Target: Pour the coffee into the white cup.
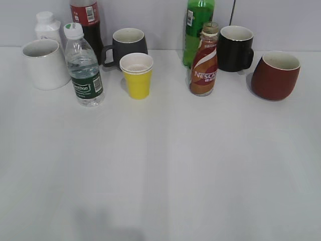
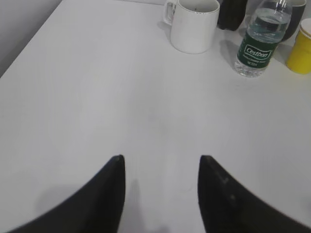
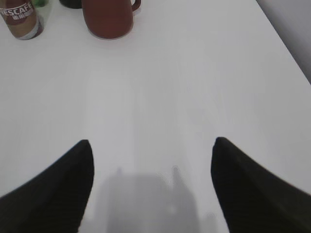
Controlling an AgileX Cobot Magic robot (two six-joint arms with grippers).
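Observation:
The brown Nescafe coffee bottle [image 1: 204, 63] stands upright at the back, right of centre; its lower part shows at the top left of the right wrist view [image 3: 20, 20]. The white cup [image 1: 45, 64] stands at the back left and also shows in the left wrist view [image 2: 195, 24]. My left gripper [image 2: 161, 159] is open and empty over bare table, well short of the white cup. My right gripper [image 3: 151, 142] is open and empty over bare table, short of the coffee bottle. Neither gripper shows in the exterior view.
A water bottle [image 1: 84, 67], yellow paper cup [image 1: 137, 76], grey mug [image 1: 127, 45], cola bottle [image 1: 87, 20], white jar [image 1: 46, 26], green bottle [image 1: 197, 26], black mug [image 1: 235, 47] and dark red mug [image 1: 275, 75] line the back of the white table [image 1: 160, 165].

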